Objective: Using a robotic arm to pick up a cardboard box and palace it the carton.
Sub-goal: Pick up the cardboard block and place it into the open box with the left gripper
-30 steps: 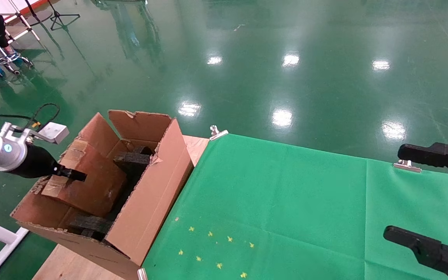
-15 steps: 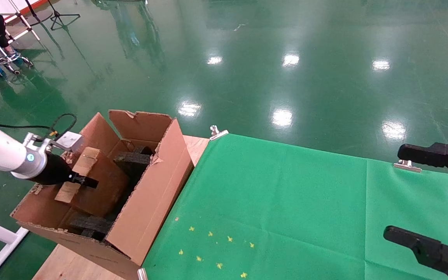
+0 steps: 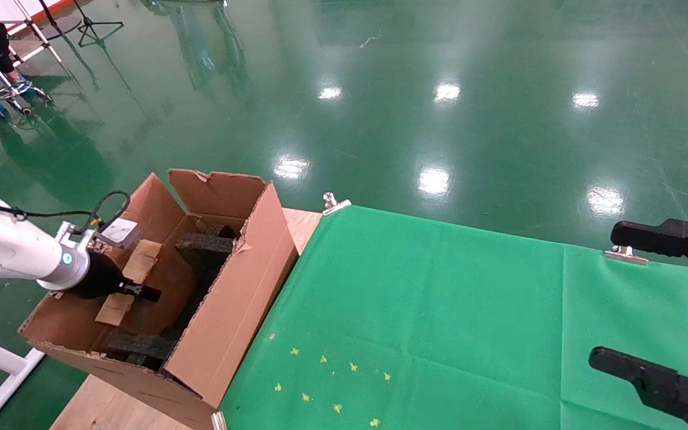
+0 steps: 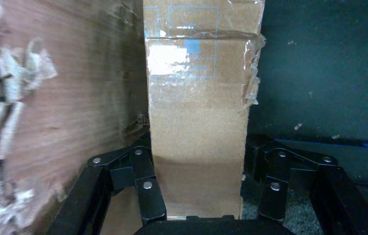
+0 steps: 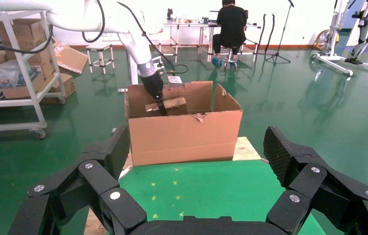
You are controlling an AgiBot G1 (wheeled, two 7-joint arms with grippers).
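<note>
Cardboard box in left end effector

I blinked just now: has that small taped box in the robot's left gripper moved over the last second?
Yes. The cardboard box, clamped in the left gripper, has stayed on edge and sunk lower, judged against the carton, which has not moved.

Wooden table, green cloth, carton

I see a glossy green floor reflecting ceiling lights, shelving, and a seated person at a far desk.
</note>
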